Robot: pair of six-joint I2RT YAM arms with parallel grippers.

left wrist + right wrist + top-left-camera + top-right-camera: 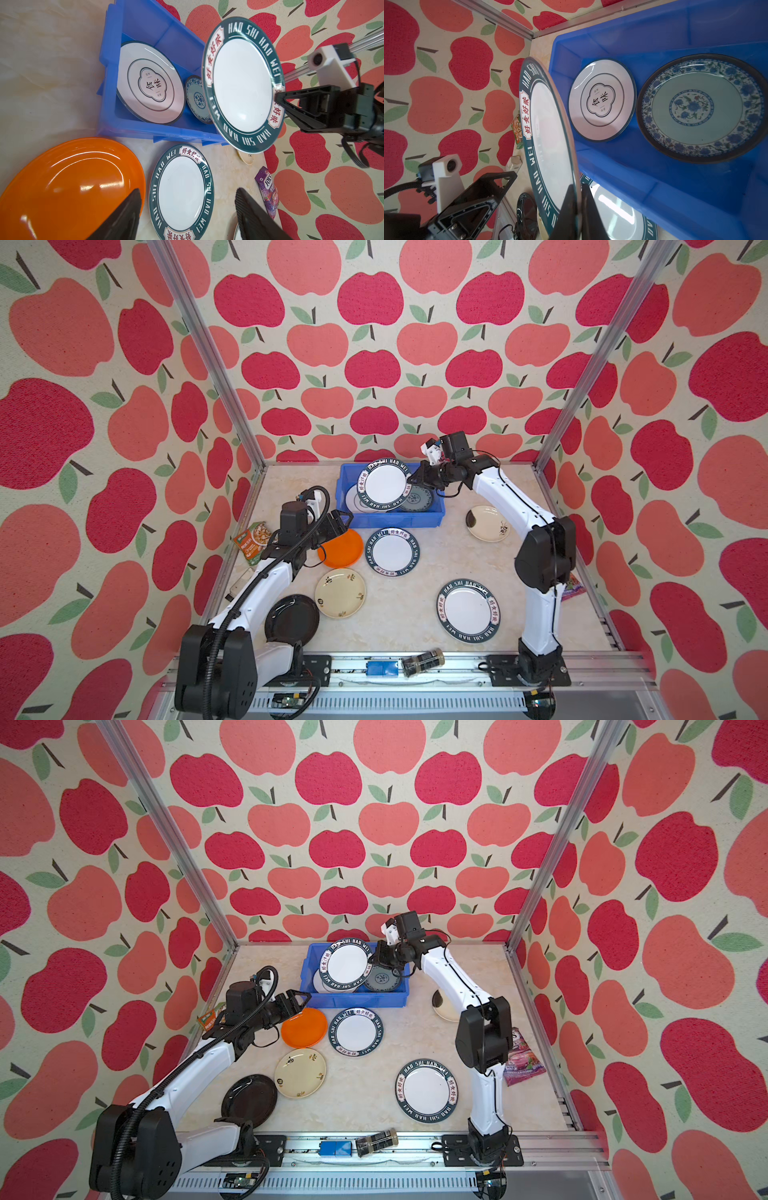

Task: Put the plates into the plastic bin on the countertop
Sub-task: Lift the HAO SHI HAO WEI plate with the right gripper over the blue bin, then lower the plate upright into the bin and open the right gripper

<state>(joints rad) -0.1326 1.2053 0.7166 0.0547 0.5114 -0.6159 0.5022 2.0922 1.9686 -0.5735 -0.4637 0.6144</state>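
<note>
Lettered-rim plate (382, 485), white with a dark green rim, hangs over the blue plastic bin (395, 523) at the back of the countertop (407, 601). The right gripper (412, 479) pinches it by the rim, jaws clamped on the edge nearest that arm. The plate is round, so it has no long axis. It stands steeply tilted, almost on edge, with its face turned toward the front of the cell and the left arm.

Two plates already lie side by side on the bin floor: a flower-outlined plate (602, 99) and a teal patterned plate (702, 108).

The step in hand looks like placing this third plate. The next move probably calls for tipping it flat, lowering it onto one of the two inside, then releasing.

The left gripper (301, 1004) hovers with jaws apart, holding nothing, over the far edge of the orange plate (343, 549), likely the next pick. Five more plates wait on the countertop.
</note>
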